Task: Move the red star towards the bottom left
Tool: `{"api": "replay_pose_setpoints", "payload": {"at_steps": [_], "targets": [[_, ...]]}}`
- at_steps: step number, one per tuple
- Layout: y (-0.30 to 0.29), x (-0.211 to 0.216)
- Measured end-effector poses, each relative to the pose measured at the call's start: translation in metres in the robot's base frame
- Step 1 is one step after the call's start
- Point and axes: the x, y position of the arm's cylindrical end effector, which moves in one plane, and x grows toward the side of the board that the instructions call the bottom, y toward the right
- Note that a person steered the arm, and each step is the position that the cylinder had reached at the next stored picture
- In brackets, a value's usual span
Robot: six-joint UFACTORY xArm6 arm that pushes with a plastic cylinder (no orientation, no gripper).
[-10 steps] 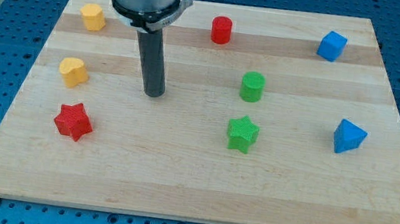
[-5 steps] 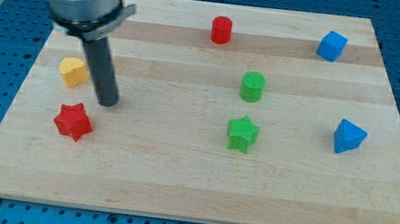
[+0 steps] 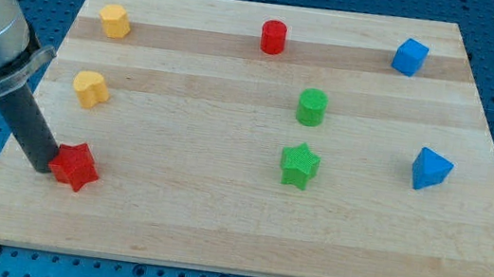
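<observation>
My tip [image 3: 39, 167] pressed against the left side of the red star [image 3: 75, 166], low at the frame's left on the wooden bench [image 3: 217, 221]. A plain rod, this tool had no jaws to part or close. A yellow block [image 3: 91, 88] sat above the star.
</observation>
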Motion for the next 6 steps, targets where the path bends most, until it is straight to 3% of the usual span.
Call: {"api": "replay_pose_setpoints", "payload": {"at_steps": [1, 2, 4, 6], "targets": [[0.006, -0.045], [0.044, -0.056], [0.054, 0.019], [0.054, 0.028]]}}
